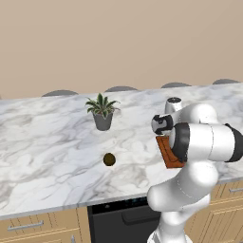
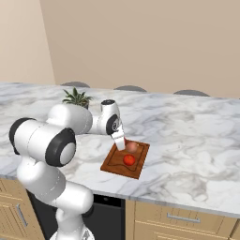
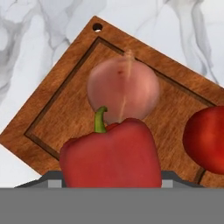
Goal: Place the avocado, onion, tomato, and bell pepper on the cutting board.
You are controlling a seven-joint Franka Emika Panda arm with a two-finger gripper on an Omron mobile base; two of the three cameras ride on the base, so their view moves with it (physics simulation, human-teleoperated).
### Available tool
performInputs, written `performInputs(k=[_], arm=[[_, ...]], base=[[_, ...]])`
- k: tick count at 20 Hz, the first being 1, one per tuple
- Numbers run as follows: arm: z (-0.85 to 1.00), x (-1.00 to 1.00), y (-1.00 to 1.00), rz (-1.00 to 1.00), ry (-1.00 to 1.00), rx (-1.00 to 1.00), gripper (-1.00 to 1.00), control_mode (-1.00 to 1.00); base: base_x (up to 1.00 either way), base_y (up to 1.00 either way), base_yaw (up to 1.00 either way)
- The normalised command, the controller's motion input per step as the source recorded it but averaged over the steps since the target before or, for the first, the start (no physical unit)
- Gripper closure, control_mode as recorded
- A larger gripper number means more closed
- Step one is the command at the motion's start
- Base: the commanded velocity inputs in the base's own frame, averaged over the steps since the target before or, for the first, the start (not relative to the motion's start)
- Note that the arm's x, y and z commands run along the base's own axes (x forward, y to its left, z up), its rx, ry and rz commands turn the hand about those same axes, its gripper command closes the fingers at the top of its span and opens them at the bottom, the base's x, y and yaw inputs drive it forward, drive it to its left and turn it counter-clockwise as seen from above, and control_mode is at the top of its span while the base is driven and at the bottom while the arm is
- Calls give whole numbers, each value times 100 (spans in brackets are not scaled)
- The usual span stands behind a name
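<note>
Four produce items, one board, one arm.

Bell pepper (image 3: 113, 153): crimson, blocky, green stem up. Clamped in the end effector (image 2: 121, 143), whose fingers are drawn together on its flanks; carried over the near part of the cutting board (image 3: 57, 113), not yet set down as far as can be judged.

Onion (image 3: 123, 92): pale pink, resting on the board, just beyond the pepper along the hand's line of sight.

Tomato (image 3: 208, 139): bright orange-red, on the board, off to the pepper's right in the hand view, apart from the onion.

Avocado (image 1: 109, 159): dark ball, alone on the marble desk (image 1: 47, 142), well apart from the board, in front of the potted plant (image 1: 102, 113) and to the arm's left.

Governing relation: free board surface lies directly beneath the pepper, with the onion close ahead. Judgement: a straight lowering with no forward drift should seat it; drifting forward risks nudging the onion. Avocado remains outstanding.
</note>
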Motion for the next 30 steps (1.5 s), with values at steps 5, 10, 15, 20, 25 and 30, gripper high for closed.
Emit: performInputs(k=[5, 10, 15, 20, 25, 30], arm=[[-6, 0, 0, 0, 1, 0, 100, -100], [-24, 0, 0, 0, 4, 0, 100, -100], [-22, 0, 0, 0, 4, 0, -100, -100], [-1, 0, -3, 0, 0, 0, -100, -100], [7, -12, -24, 0, 0, 4, -100, -100], [24, -12, -24, -3, 0, 5, -100, -100]], base=[[0, 0, 0], [0, 0, 0], [0, 0, 0], [0, 0, 0], [0, 0, 0], [0, 0, 0]])
